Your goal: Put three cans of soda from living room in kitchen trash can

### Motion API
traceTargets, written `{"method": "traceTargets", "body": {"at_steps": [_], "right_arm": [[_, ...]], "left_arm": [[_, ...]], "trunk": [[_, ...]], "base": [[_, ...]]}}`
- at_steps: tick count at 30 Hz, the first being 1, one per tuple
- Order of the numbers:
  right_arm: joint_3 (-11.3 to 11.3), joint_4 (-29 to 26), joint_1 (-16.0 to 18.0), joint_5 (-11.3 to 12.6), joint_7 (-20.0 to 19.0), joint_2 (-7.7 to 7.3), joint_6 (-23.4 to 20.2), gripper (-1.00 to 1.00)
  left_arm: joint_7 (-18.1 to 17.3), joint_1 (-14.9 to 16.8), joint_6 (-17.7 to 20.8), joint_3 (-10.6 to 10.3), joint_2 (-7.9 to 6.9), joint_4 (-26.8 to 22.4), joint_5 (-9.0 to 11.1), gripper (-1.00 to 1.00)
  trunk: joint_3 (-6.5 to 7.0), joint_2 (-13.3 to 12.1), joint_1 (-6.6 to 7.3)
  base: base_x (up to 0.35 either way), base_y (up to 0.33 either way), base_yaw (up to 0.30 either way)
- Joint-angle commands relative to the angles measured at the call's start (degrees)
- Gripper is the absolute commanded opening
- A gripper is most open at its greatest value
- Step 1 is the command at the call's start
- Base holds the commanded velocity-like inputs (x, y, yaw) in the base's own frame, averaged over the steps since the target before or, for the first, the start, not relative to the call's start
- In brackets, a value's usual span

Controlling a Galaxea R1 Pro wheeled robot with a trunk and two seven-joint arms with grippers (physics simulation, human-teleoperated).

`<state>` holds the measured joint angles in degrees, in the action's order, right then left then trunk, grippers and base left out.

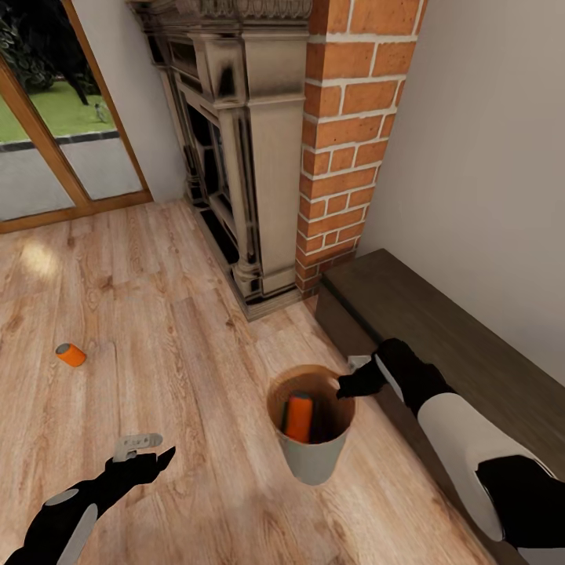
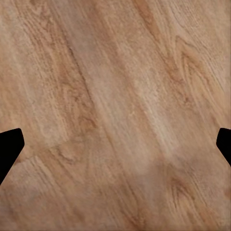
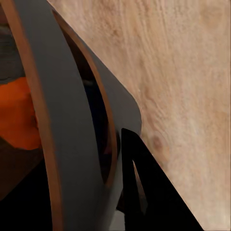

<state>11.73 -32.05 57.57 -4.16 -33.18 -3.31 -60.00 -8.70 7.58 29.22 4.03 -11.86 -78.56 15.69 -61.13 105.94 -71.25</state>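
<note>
An orange can [image 1: 71,355] stands upright on the pale wood plank floor [image 1: 196,345], well apart from both arms, over toward the glass door [image 1: 55,118] with its wooden frame. Nearer the camera, the left gripper [image 1: 149,459] hangs low over bare planks; in the left wrist view its two dark fingertips [image 2: 9,149] stand far apart at the edges with nothing but grained wood [image 2: 115,115] between them, so it is spread and empty. Behind, an ornate grey stone fireplace [image 1: 251,157] meets a red brick column [image 1: 353,133].

The trash can [image 1: 314,463], round and tapered, grey outside with a tan-brown rim and lining, stands on the floor just beside a dark wooden bench [image 1: 439,329]. Inside it a second orange can [image 1: 298,417] stands roughly upright. The right gripper [image 1: 345,387] sits at the bin's far rim. Whether its fingers are parted I cannot tell: the right wrist view shows the rim [image 3: 43,120] close up, an orange blur [image 3: 17,115] within, and one dark finger [image 3: 144,192] outside the wall.
</note>
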Motion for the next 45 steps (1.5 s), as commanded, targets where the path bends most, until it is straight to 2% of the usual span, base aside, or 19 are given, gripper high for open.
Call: {"method": "traceTargets", "body": {"at_steps": [1, 22, 38, 45], "right_arm": [[0.3, 0.1, 0.0, -4.0, 0.2, -0.09, 0.0, -1.0], [0.6, -0.4, -0.1, -4.0, 0.2, -0.15, 0.0, -1.0], [0.5, -1.5, -0.1, -3.7, -0.6, -0.29, 0.0, -1.0], [0.4, -2.7, -0.2, -3.5, -0.9, 0.18, 0.0, -1.0]], "left_arm": [[0.0, 0.0, 0.0, 0.0, 0.0, 0.0, 0.0, 1.0], [0.0, 0.0, 0.0, 0.0, 0.0, 0.0, 0.3, 1.0], [-0.1, 0.0, 0.1, 0.0, -0.03, 0.1, 0.1, 1.0], [-0.2, 0.0, 0.0, 0.0, -0.06, 0.0, 0.4, 1.0]], "trunk": [[0.0, 0.0, 0.0], [0.0, 0.0, 0.0], [0.0, 0.0, 0.0], [0.0, 0.0, 0.0]], "base": [[0.0, 0.0, 0.0], [0.014, 0.013, 0.0], [0.147, 0.236, 0.0], [0.156, 0.281, 0.0]]}}
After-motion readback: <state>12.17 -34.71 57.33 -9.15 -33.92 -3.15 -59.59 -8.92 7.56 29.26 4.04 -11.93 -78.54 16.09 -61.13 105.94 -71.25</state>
